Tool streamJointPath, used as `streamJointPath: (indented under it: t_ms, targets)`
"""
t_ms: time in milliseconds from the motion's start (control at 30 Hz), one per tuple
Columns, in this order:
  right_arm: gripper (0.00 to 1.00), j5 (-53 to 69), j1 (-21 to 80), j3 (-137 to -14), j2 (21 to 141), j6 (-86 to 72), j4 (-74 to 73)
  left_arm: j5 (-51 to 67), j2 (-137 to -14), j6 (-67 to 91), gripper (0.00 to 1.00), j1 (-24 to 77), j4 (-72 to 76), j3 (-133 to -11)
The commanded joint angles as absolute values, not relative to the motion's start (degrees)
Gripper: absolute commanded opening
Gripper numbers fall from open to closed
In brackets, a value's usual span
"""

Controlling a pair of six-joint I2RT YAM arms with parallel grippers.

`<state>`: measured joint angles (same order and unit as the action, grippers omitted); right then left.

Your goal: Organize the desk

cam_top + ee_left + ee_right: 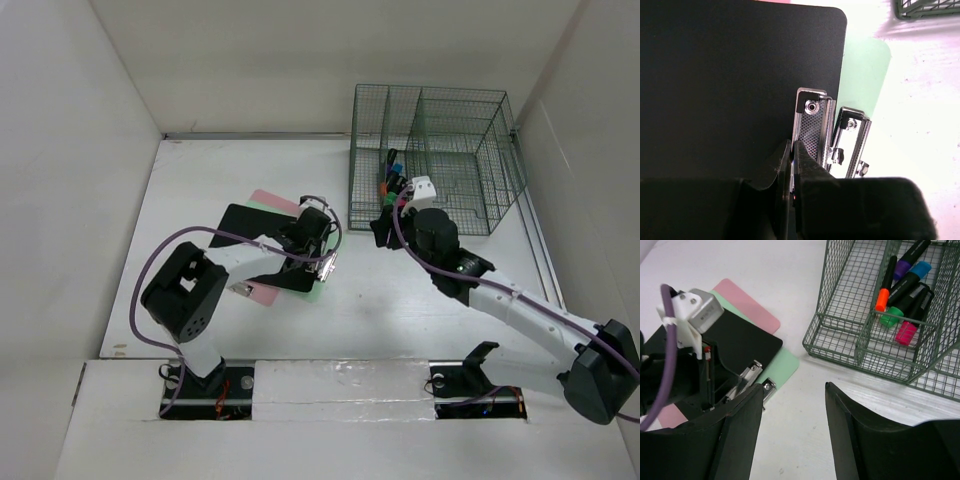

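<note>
The left gripper (792, 150) was clamped shut on the black clipboard (715, 90); the right gripper (794, 388) hung half open, empty, by the rack (840, 300).

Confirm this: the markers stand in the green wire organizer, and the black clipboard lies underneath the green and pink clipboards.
Wrong on the stack: the right wrist view shows the black clipboard on top of the green clipboard and pink clipboard, not underneath. The markers do stand in the green wire organizer.

The left arm (235, 258) and right arm (520, 305) share white tubular links, bulky matte-black joint housings, a looping purple cable (669, 347), a white wrist camera block (687, 320), and broad black fingers (735, 440).
</note>
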<state>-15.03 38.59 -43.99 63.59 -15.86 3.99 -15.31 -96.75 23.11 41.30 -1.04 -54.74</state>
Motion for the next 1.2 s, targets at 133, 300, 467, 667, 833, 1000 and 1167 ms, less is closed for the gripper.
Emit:
streamJointPath:
  t_ms: [133, 300, 467, 667, 833, 1000, 1167]
  targets:
    - [0.58, -14.24, 38.23, -42.89, 61.79, -16.26, 5.8, -15.91, -92.2, 24.43, 0.0, 41.04, -3.16, -53.88]
    - [0.63, -9.86, 38.23, -41.66, 63.45, -16.79, 7.2, -15.3, -86.58, 25.14, 0.0, 41.04, -4.22, -53.53]
    - [0.77, -3.62, 38.23, -40.78, 69.77, -19.51, 9.83, -12.84, -81.49, 25.75, 0.0, 41.04, -4.65, -52.21]
    - [0.88, -0.44, 41.39, -42.01, 75.92, -25.92, 17.39, -9.85, -79.1, 26.28, 0.0, 41.57, -4.13, -50.54]
    - [0.9, 1.58, 42.54, -43.16, 82.08, -32.6, 25.3, -9.4, -77.26, 26.37, 0.0, 42.1, -3.34, -49.4]
    - [0.91, 4.3, 42.54, -44.12, 89.81, -36.28, 32.86, -8.79, -76.56, 26.37, 0.0, 42.1, -3.08, -48.87]
    - [0.82, 5.8, 42.54, -44.12, 94.74, -39.27, 39.19, -8.18, -75.5, 26.37, 0.0, 42.71, -2.82, -48.78]
